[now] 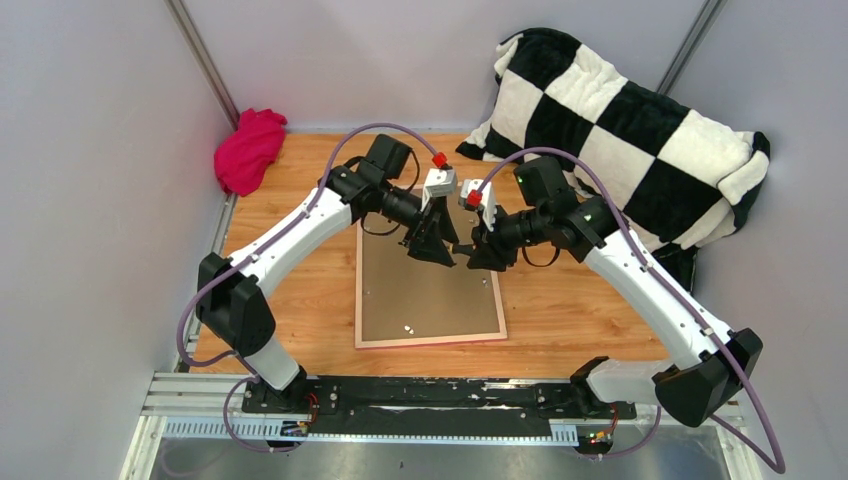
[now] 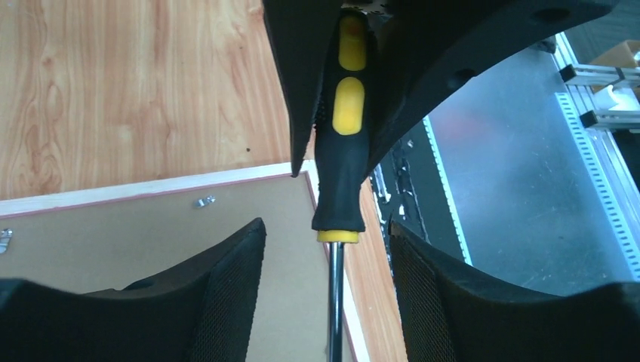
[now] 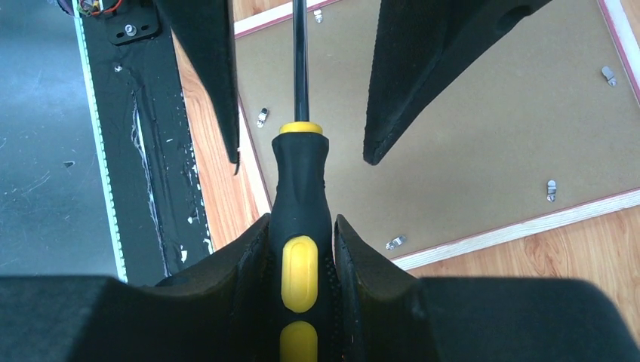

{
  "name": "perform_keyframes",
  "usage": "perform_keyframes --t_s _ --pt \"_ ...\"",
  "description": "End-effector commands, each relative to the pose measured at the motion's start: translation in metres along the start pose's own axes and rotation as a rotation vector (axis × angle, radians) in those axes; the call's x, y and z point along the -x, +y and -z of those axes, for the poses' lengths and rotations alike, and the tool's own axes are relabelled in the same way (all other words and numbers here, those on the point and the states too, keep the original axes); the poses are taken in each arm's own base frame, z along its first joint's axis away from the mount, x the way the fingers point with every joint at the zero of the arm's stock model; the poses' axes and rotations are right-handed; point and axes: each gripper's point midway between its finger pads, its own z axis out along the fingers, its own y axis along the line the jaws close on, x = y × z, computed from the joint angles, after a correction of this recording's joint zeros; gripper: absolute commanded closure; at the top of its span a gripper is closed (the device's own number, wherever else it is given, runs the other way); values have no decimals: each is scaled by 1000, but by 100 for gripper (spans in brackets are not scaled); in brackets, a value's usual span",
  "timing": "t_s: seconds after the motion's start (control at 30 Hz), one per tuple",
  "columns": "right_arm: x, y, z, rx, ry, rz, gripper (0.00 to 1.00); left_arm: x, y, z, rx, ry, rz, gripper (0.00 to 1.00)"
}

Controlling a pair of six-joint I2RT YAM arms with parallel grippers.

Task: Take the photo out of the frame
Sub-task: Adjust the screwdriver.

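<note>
The frame (image 1: 430,342) lies face down in the middle of the table, its brown backing board (image 1: 425,285) up and small metal tabs (image 3: 551,188) along its edges. The photo is hidden under the board. My right gripper (image 3: 302,219) is shut on the black and yellow handle of a screwdriver (image 3: 300,181), held above the frame's right half. My left gripper (image 2: 326,226) faces it. Its fingers (image 2: 226,286) stand open on either side of the steel shaft, with a gap on both sides. In the top view the two grippers (image 1: 432,245) (image 1: 490,250) meet tip to tip.
A magenta cloth (image 1: 248,148) lies at the far left corner. A black and white checkered pillow (image 1: 620,130) fills the far right. Walls close in on both sides, and a metal rail (image 1: 400,400) runs along the near edge.
</note>
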Motion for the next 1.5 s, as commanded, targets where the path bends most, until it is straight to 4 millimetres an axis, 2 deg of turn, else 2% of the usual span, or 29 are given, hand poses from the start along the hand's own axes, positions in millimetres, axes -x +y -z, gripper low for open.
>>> perform_keyframes --t_s 0.0,0.07,0.17,0.27,0.37,0.4,0.73,0.8,0.93,1.07,1.23,1.4,1.43,1.47 --pt "0 -5 -1 0 -17 2 100 10 -13 -6 -43 -11 -17 38" --pt "0 -6 -1 -2 -19 -1 100 8 -15 -10 -50 -3 -16 39" --pt "0 -7 -1 -6 -22 -4 100 7 -16 -13 -56 3 -22 50" --pt "-1 -8 -1 -8 -22 -7 100 9 -16 -14 -62 2 -19 69" --pt "-1 -8 0 -11 -28 -7 100 8 -13 -15 -51 7 -20 97" --pt "0 -8 1 -10 -33 -8 100 7 -12 -15 -45 12 -17 100" --pt "11 -10 20 -2 -133 -83 100 8 -3 -16 -17 24 -6 100" --pt "12 -13 22 -11 -147 -114 92 11 -1 -16 -9 23 -5 100" --pt "13 -19 24 -34 -181 -145 90 22 4 -15 5 15 -3 100" --pt "18 -14 29 -13 -214 -148 86 24 13 -17 30 23 18 100" --pt "19 -8 31 25 -239 -131 76 24 18 -16 32 20 42 100" --pt "22 -5 39 47 -273 -128 73 29 19 -10 35 1 47 100" --pt "23 -4 42 51 -282 -128 58 31 19 -8 34 -8 48 100" --pt "23 -3 44 57 -290 -126 35 32 19 -6 35 -12 48 100"
